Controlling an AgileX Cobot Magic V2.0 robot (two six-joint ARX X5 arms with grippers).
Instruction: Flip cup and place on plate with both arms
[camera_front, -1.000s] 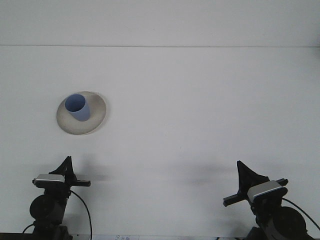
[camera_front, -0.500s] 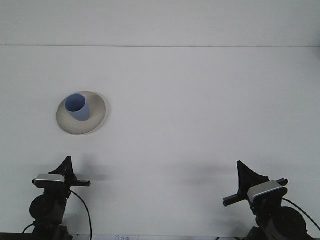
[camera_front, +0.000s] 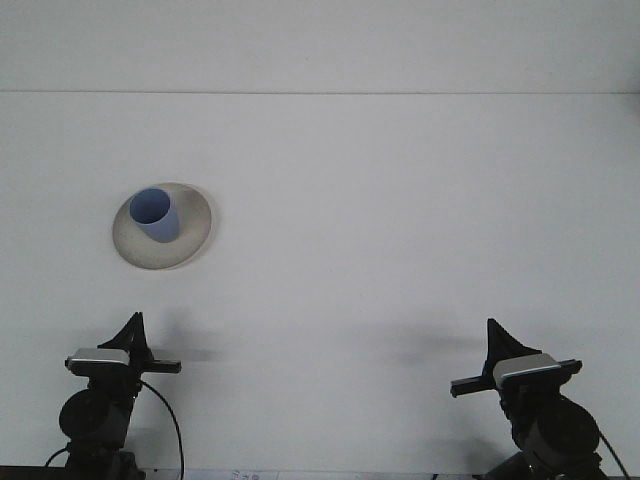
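Standing on the plate: a blue cup (camera_front: 155, 214), seen mouth-up with its opening toward the camera and its body leaning slightly toward the lower right.
Plate: a pale, round plate (camera_front: 193, 232) is set on the left half of the white table (camera_front: 400, 220), with the cup resting left of its centre.
Left gripper: the left gripper (camera_front: 131, 330) is parked at the table's near left edge, well apart from the plate; how its jaws stand cannot be told, since only one dark pointed tip is made out.
Right gripper: the right gripper (camera_front: 497, 338) is held at the near right edge, far from cup and plate; its jaw setting cannot be told either.
Cables: a black cable (camera_front: 172, 425) is looped beside the left arm's base.
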